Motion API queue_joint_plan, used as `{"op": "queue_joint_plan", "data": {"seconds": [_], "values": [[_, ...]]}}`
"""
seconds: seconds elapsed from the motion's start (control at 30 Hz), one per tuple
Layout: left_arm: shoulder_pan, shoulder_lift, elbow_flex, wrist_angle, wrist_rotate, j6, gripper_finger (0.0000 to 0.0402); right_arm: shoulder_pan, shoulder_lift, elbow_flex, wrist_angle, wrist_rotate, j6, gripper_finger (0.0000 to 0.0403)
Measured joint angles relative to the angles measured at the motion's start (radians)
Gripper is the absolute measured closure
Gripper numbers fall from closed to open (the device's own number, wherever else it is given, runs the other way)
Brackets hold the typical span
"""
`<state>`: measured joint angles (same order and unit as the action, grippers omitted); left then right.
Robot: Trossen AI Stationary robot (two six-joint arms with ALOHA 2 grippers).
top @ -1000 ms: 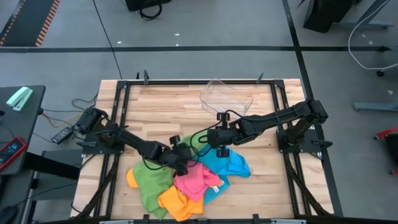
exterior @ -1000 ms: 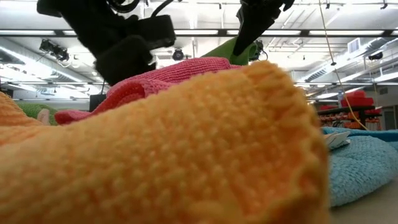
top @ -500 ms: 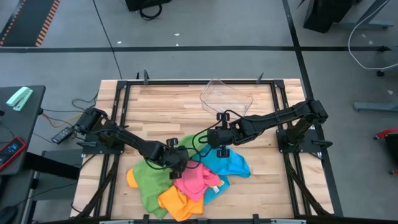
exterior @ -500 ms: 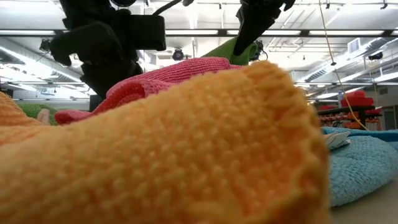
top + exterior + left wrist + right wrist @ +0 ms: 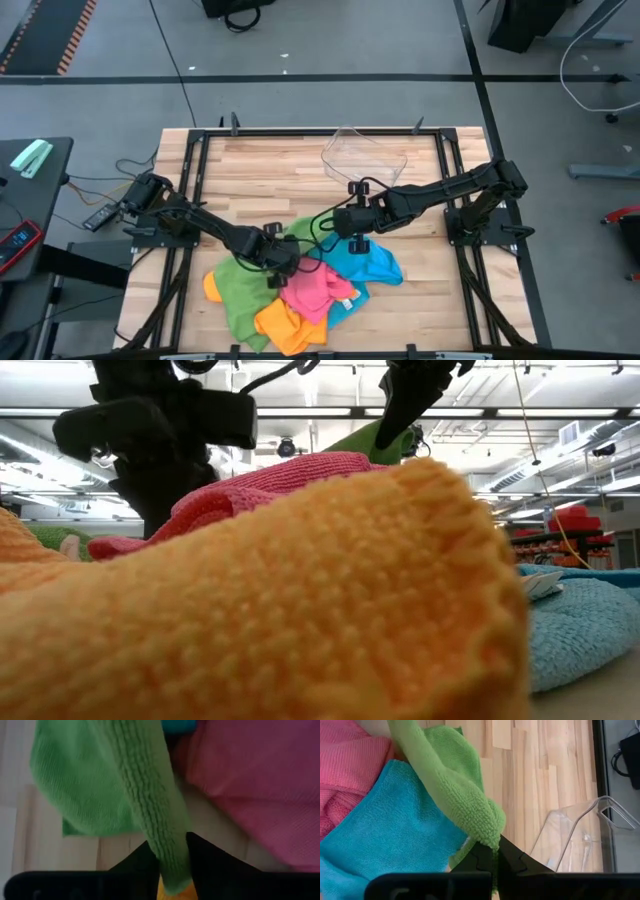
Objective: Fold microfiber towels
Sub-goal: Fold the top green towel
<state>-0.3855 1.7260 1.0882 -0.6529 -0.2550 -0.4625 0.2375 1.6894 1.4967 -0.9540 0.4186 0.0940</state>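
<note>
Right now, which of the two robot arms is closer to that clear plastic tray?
The right one. Its fingers hold a green towel just in front of the clear plastic tray. The left arm's fingers sit farther off, over the towel pile.

Heaped towels [image 5: 300,290] crowded the table's [image 5: 260,170] near half. Bare wood lay open behind them, save for a clear tray [image 5: 365,157] at the far edge.

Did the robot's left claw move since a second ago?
Yes. In the high view the left gripper has slid left, away from the pink towel, closing on a green towel.
</note>
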Motion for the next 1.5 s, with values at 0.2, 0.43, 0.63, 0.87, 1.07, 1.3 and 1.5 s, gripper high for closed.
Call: {"op": "queue_joint_plan", "data": {"seconds": [0.2, 0.43, 0.63, 0.87, 1.07, 1.3, 1.5], "values": [[0.000, 0.000, 0.000, -0.027, 0.009, 0.026, 0.0343, 0.000, 0.000, 0.000, 0.001, -0.002, 0.000, 0.0397], [-0.002, -0.018, 0.000, -0.071, 0.009, 0.097, 0.0388, 0.004, 0.000, 0.000, -0.004, -0.032, -0.001, 0.0397], [0.001, -0.096, 0.017, -0.176, -0.058, 0.195, 0.0393, 0.014, 0.000, 0.000, -0.045, -0.019, -0.137, 0.0397], [0.027, -0.173, 0.121, -0.338, -0.316, 0.317, 0.0387, -0.011, 0.000, 0.000, -0.042, 0.094, -0.401, 0.0397], [0.095, -0.206, 0.147, -0.405, -0.448, 0.395, 0.0392, -0.061, 0.000, 0.000, -0.046, 0.185, -0.638, 0.0397], [0.142, -0.220, 0.204, -0.403, -0.561, 0.533, 0.0395, -0.087, -0.019, 0.000, -0.031, 0.335, -0.944, 0.0397], [0.160, -0.231, 0.255, -0.398, -0.648, 0.606, 0.0388, -0.101, -0.054, 0.000, 0.028, 0.354, -1.068, 0.0397]]}}
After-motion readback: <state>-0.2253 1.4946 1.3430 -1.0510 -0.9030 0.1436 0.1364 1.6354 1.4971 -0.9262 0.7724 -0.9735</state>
